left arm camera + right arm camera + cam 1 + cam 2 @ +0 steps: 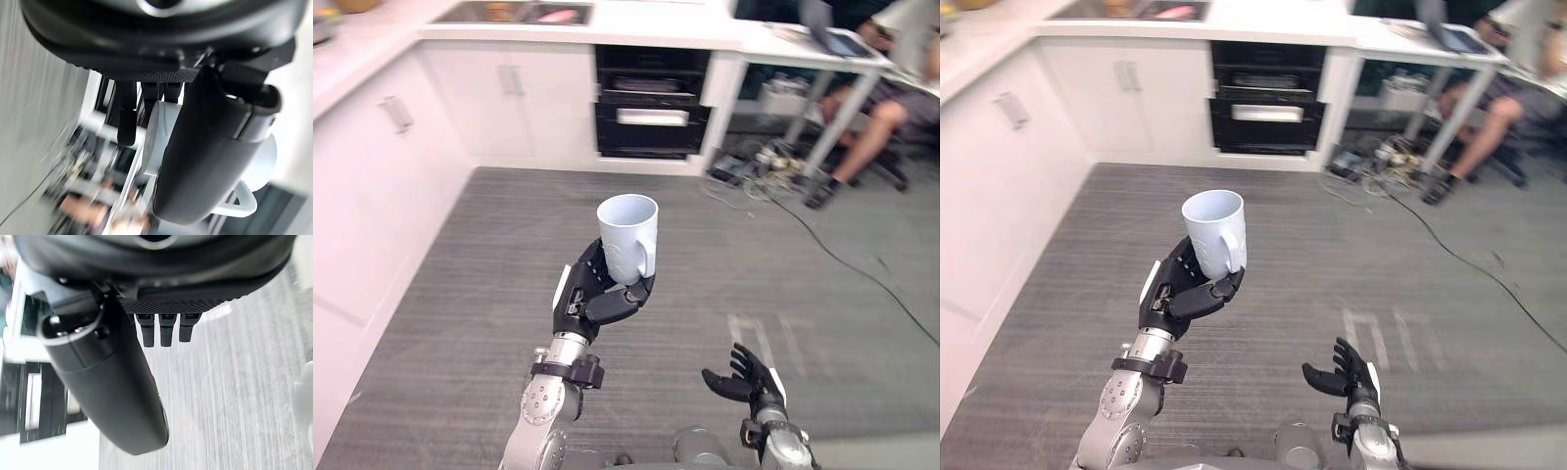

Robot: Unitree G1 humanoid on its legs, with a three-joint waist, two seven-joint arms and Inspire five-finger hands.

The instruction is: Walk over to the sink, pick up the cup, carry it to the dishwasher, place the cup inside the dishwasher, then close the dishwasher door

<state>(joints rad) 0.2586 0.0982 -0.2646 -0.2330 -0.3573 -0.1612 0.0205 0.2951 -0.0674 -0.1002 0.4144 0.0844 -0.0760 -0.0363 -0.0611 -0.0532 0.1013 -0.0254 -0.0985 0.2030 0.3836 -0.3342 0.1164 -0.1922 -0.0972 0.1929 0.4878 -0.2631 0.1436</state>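
Head stereo pair downward onto shared floor; wrist cameras close along left robot hand, right robot hand.

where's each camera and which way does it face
Left eye view: on the head, looking down at the floor and dark appliance; left hand holds the cup, right hand open.
Right eye view: same scene, slightly offset.
Left wrist view: along the left hand, thumb round the cup.
Right wrist view: along the right hand toward the floor.
Shared: the cup, in both eye views and left wrist view.
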